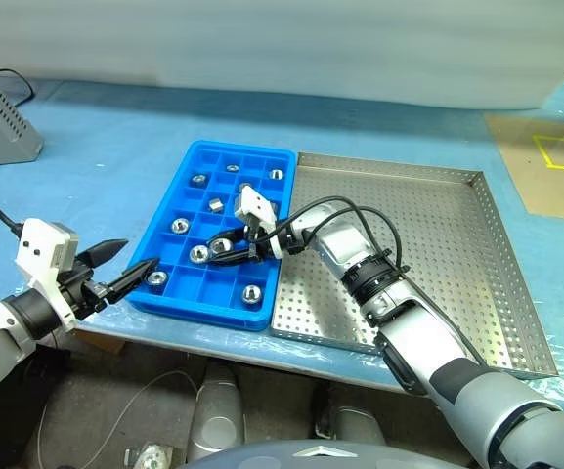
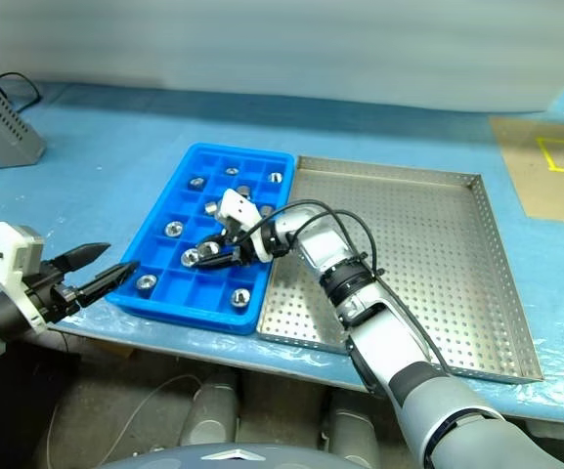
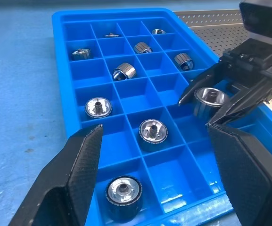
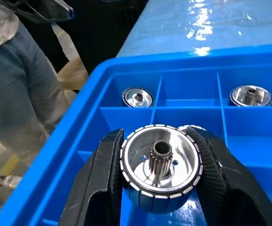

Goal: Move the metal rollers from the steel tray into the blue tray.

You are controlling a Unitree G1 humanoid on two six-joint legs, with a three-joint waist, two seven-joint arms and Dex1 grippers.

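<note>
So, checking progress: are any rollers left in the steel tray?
No, the steel tray lies bare; the right tool grips one roller over the blue tray.

glossy blue plastic tray (image 1: 169,262), perforated steel tray (image 1: 457,244)

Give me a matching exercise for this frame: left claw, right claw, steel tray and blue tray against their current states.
Things:
1. left claw
2. right claw
3. steel tray
4. blue tray

States:
A. holds several rollers in its compartments
B. shut on a roller
C. open, holding nothing
D. no rollers visible in it

Pairs: 1-C, 2-B, 3-D, 4-A
</note>
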